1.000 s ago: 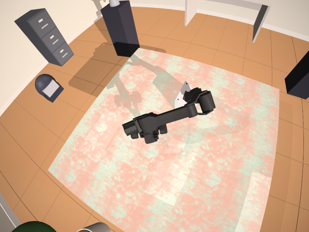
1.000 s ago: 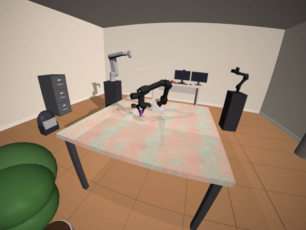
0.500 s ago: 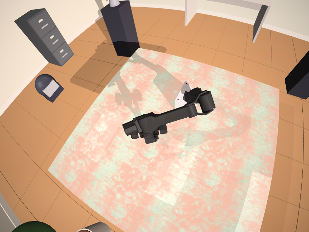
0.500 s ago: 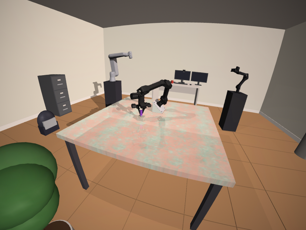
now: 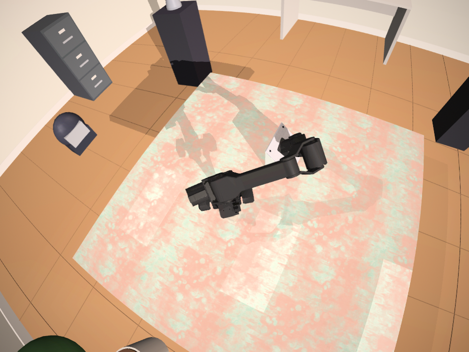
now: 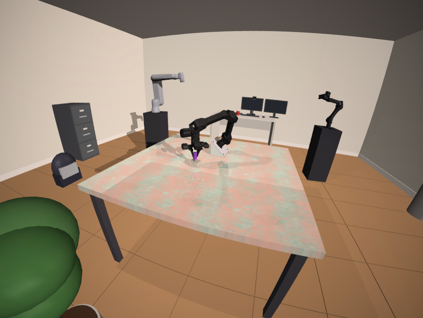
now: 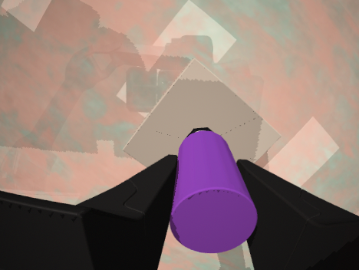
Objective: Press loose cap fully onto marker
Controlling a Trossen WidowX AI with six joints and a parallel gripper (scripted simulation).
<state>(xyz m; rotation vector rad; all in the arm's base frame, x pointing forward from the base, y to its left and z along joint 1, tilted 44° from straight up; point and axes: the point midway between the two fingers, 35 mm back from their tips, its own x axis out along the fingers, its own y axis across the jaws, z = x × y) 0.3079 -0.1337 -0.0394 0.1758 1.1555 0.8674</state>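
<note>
My gripper (image 6: 195, 157) (image 7: 206, 166) points down and is shut on the purple cap (image 6: 195, 155) (image 7: 209, 172). The cap is upright between the fingertips, directly over the beige holder block (image 7: 199, 100), which shows in the wrist view as a flat square turned on its corner. A small black rim (image 7: 201, 129) shows just past the cap's far end, at the middle of the block. The marker itself is largely hidden behind the cap, so how far the cap sits on it cannot be told. In the top view the arm hides cap, marker and block.
The patterned table (image 5: 322, 264) (image 6: 239, 205) lies under everything. My arm (image 5: 261, 176) (image 6: 213, 119) reaches over from its white wedge-shaped mount (image 5: 274, 146) (image 6: 216, 149) behind the block. Cabinets, pedestals with other arms, a desk and a plant stand off the table.
</note>
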